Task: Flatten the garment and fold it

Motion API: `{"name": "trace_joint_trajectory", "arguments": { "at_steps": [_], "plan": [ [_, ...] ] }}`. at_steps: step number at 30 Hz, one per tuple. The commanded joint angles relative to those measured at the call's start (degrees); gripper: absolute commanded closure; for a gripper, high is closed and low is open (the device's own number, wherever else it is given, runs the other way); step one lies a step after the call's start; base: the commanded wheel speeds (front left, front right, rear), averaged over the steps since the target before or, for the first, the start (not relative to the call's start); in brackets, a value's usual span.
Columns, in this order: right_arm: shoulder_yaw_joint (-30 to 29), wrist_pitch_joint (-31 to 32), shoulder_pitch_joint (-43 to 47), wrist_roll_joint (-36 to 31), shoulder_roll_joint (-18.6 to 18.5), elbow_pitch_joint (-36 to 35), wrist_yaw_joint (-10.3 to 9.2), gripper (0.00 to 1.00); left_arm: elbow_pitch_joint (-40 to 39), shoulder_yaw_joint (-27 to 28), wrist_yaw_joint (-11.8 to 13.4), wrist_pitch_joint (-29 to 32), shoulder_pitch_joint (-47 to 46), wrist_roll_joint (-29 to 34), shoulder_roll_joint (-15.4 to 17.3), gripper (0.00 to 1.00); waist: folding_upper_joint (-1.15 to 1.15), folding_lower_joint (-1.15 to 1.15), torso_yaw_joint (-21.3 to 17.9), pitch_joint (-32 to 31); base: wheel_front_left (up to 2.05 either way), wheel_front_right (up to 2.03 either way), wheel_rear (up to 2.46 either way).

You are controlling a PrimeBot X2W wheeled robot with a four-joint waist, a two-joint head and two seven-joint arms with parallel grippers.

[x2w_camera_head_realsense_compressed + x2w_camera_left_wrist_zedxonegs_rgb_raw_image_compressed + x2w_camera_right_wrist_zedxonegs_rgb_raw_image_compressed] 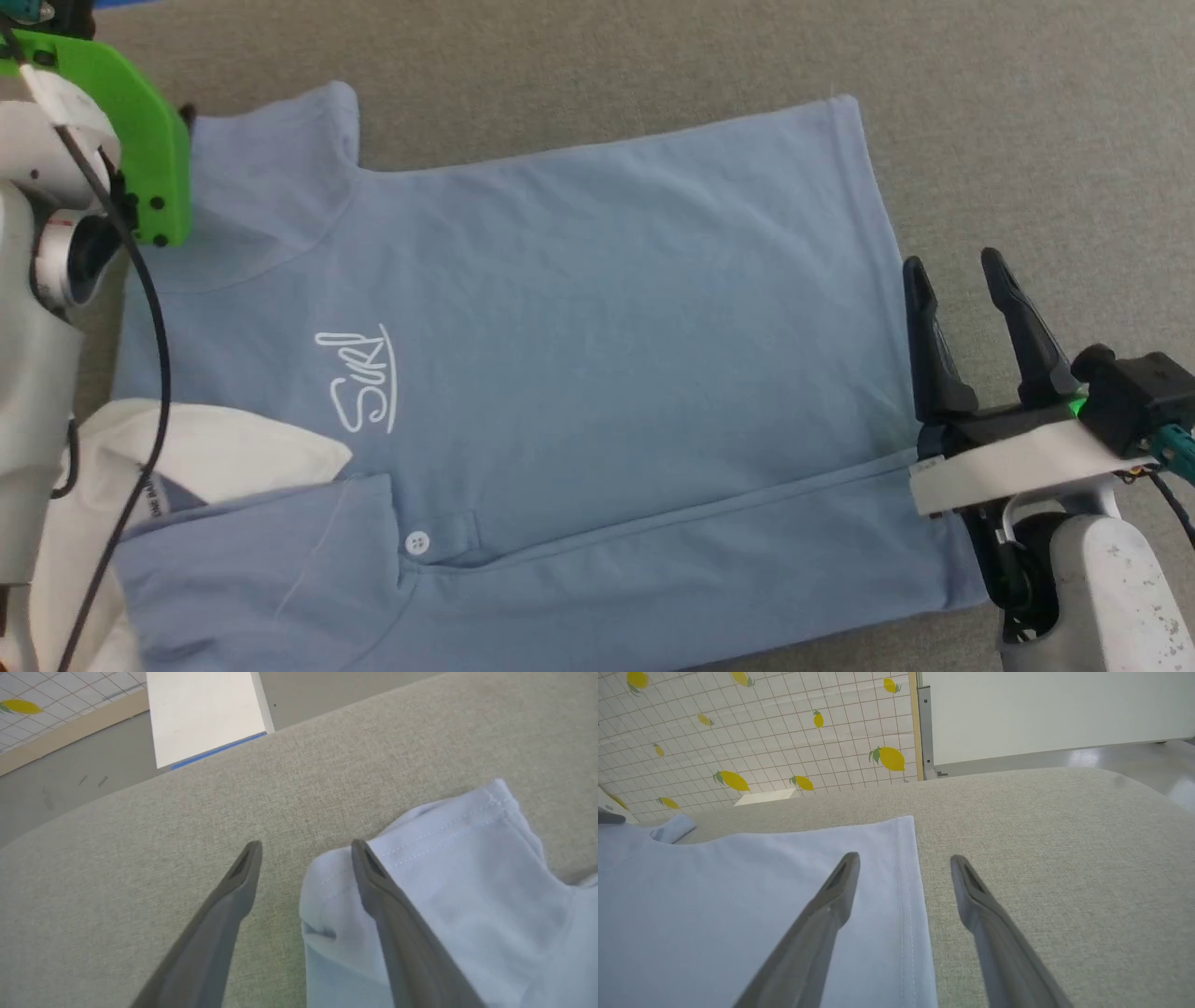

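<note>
The garment [597,308], a light blue polo shirt, lies spread on the grey cloth surface with its white logo [359,383] facing up. Its collar and white button [417,542] are at the lower left and its hem at the right. My right gripper [950,261] is open at the hem, one finger over the garment [738,882] and one over bare surface; the right gripper [903,858] holds nothing. My left gripper [306,844] is open just above the far sleeve's cuff [467,882], empty. In the head view a green wrist mount [131,131] hides it.
A white cloth [215,457] lies at the collar, lower left. The grey surface [1027,112] extends beyond the hem and the far side. Its rounded edge [117,793] drops to the floor near a white panel [205,714]. A lemon-print tiled wall [738,742] stands beyond.
</note>
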Motion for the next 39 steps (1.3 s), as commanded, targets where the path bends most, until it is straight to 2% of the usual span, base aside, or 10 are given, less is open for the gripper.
{"name": "trace_joint_trajectory", "arguments": {
  "at_steps": [1, 7, 8, 9, 10, 20, 30, 37, 38, 39],
  "plan": [
    [0.38, -0.49, -1.2, 0.61, 0.01, 0.21, -0.09, 0.0, 0.47, -0.48, 0.65, 3.37, -0.8, 0.12, 1.13, 0.0, 0.0, -0.01, -2.66, 2.84, 0.0, 0.0, 0.0],
    [1.19, -0.8, -2.16, 1.14, 0.01, 0.83, -0.09, 0.0, -0.73, -1.31, 2.53, 15.19, 0.3, -1.47, 2.17, 0.0, 0.0, -0.01, -3.32, 3.54, 0.0, 0.0, 0.0],
    [1.3, -0.75, -2.27, 1.16, 0.01, 0.95, -0.09, 0.0, -1.1, -1.38, 2.7, 16.64, 0.7, -1.85, 2.26, 0.07, 0.0, -0.01, -3.37, 3.51, 0.0, 0.0, 0.0],
    [1.43, -0.67, -2.44, 1.14, 0.01, 1.1, -0.09, 0.0, -1.64, -1.36, 3.02, 18.11, 1.18, -2.28, 2.38, 0.69, 0.0, -0.01, -3.42, 3.47, 0.0, 0.0, 0.0],
    [1.52, -0.57, -2.6, 1.12, 0.01, 1.21, -0.09, 0.0, -2.08, -1.35, 3.3, 19.38, 1.66, -2.69, 2.43, 1.0, 0.0, -0.01, -3.43, 3.38, 0.0, 0.0, 0.0],
    [3.93, 4.99, -12.34, -2.44, -0.99, 3.58, -0.09, 0.0, -8.89, -0.8, 4.37, 20.89, 4.65, -4.31, 3.08, 1.0, 0.0, -0.01, -2.96, 2.92, 0.0, 0.0, 0.0],
    [2.63, 32.27, -34.29, -3.94, -1.37, 21.32, -0.09, 0.0, -11.3, -1.82, 3.62, 18.56, 2.34, -3.56, 2.44, 1.0, 0.0, -0.01, -0.76, 4.96, 0.0, 0.0, 0.0],
    [1.39, 47.65, -42.4, -6.64, -0.82, 30.17, -0.09, 0.0, -11.22, -2.7, 2.93, 16.61, 0.73, -3.35, 1.3, 1.0, 0.0, -0.01, 0.82, 6.28, 0.0, 0.0, 0.0],
    [1.32, 49.92, -42.94, -7.4, -0.8, 30.93, -0.09, 0.51, -11.11, -2.83, 2.8, 16.27, 0.62, -3.35, 1.16, 1.0, 0.0, -0.01, 1.01, 6.36, 0.0, 0.0, 0.0],
    [1.32, 51.48, -43.3, -7.89, -0.79, 31.34, -0.09, 0.68, -11.03, -2.92, 2.67, 15.94, 0.53, -3.36, 1.04, 1.0, 0.0, -0.01, 1.16, 6.38, 0.0, 0.0, 0.0]
  ]
}}
